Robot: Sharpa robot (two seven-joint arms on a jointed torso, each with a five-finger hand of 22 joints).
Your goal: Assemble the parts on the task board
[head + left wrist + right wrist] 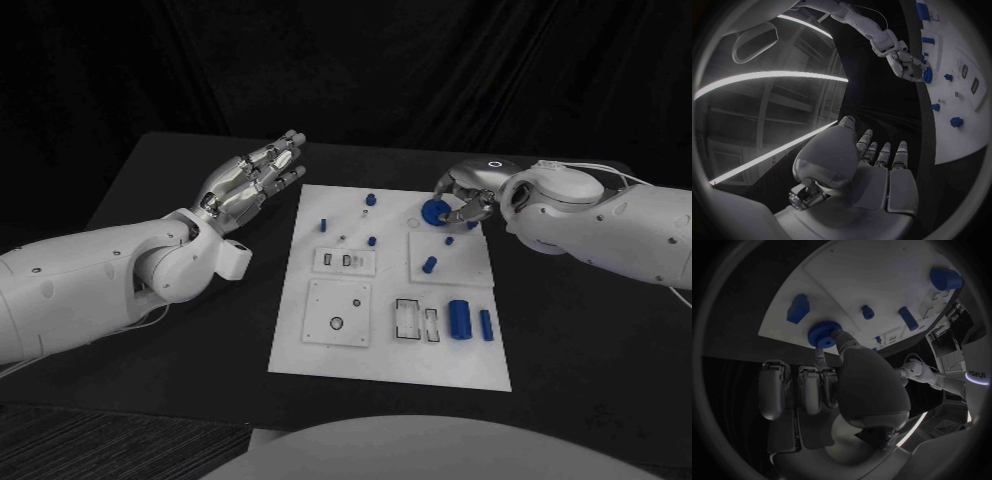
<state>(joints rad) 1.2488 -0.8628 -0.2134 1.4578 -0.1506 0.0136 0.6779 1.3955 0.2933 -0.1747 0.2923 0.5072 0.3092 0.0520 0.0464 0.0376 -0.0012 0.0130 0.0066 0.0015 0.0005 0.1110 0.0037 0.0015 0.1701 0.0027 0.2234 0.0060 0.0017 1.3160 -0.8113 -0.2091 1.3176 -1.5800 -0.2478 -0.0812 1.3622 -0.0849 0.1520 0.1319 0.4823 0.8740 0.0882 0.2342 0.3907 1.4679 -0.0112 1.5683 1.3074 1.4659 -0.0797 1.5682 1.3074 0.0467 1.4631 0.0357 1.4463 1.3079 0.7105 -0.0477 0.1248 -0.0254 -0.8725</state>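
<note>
Right robot hand [464, 200] hovers over the far right corner of the task board [389, 368], and we see it pinching a blue toothed wheel [433, 210] between thumb and a fingertip, just above the white plate. Our left robot hand [257, 180] floats beside the board's left edge above the table [188, 160], fingers stretched flat and together, holding nothing.
</note>
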